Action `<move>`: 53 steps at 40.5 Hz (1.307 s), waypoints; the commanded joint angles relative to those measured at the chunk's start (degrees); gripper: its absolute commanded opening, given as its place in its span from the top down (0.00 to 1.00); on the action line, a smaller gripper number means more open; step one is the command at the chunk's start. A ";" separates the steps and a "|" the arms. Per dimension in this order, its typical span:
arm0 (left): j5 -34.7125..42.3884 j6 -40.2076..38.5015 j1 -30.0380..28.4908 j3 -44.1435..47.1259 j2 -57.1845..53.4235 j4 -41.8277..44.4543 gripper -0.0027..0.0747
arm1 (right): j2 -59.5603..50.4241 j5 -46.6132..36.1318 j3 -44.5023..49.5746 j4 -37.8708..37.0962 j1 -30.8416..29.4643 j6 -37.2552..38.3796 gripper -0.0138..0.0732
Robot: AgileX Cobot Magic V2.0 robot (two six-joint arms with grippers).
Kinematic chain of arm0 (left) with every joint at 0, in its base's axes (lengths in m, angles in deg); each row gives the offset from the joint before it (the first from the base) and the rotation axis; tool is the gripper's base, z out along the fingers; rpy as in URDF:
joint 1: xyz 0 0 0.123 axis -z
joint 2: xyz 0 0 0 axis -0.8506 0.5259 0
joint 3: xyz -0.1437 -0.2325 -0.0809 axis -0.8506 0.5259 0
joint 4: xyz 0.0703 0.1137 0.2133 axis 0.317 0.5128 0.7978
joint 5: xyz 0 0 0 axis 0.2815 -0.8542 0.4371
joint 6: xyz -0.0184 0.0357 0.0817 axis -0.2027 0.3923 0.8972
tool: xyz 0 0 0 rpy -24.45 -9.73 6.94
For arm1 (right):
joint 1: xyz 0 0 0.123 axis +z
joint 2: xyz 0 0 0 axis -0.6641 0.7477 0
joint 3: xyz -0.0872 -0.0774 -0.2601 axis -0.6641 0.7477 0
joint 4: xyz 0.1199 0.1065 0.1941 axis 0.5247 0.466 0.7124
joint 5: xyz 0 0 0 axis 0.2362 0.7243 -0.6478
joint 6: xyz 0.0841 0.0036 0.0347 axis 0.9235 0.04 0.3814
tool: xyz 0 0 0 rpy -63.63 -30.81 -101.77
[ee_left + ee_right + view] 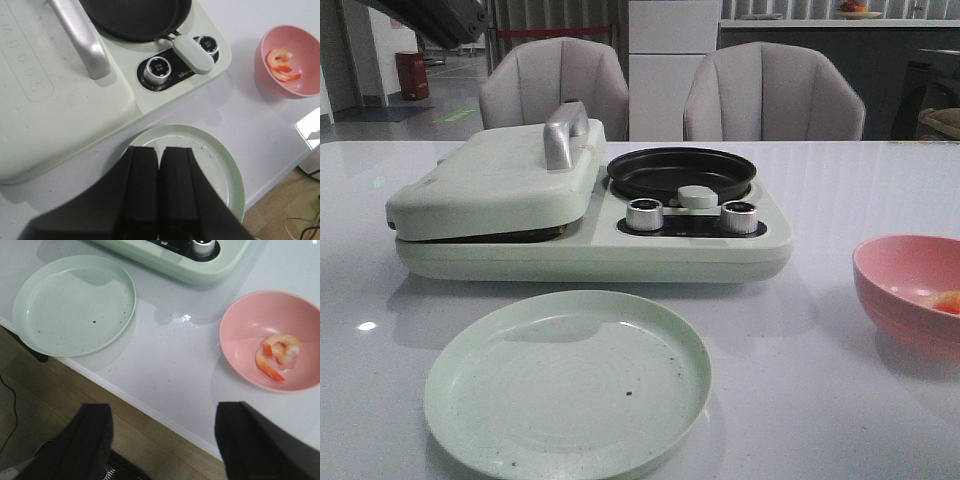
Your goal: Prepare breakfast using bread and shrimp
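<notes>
Pink plastic is holding the shrimp [277,356]: the bowl [905,285] is sitting near the table's [800,400] right edge, with curled orange shrimp lying inside. A pale green plate [568,385] is resting bare at the front edge, just before the cooker [590,215], whose lid is lying shut. The bread is not showing anywhere. The left gripper [159,195] is hanging clenched over the plate; the right gripper [165,432] is hanging spread wide past the front edge.
</notes>
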 commanded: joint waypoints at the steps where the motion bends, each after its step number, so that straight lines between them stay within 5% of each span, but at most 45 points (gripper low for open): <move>1: 5.99 0.02 1.66 3.11 -7.64 -0.36 0.84 | -0.05 -3.12 -1.50 0.48 0.05 0.04 0.22; 26: 9.82 -3.23 1.66 28.90 -42.49 3.27 0.84 | -0.05 -3.12 -1.50 0.48 0.05 0.04 0.22; 53: 9.58 -3.23 1.66 29.54 -44.86 3.27 0.84 | 1.57 -6.85 -1.69 -0.30 0.00 0.13 0.22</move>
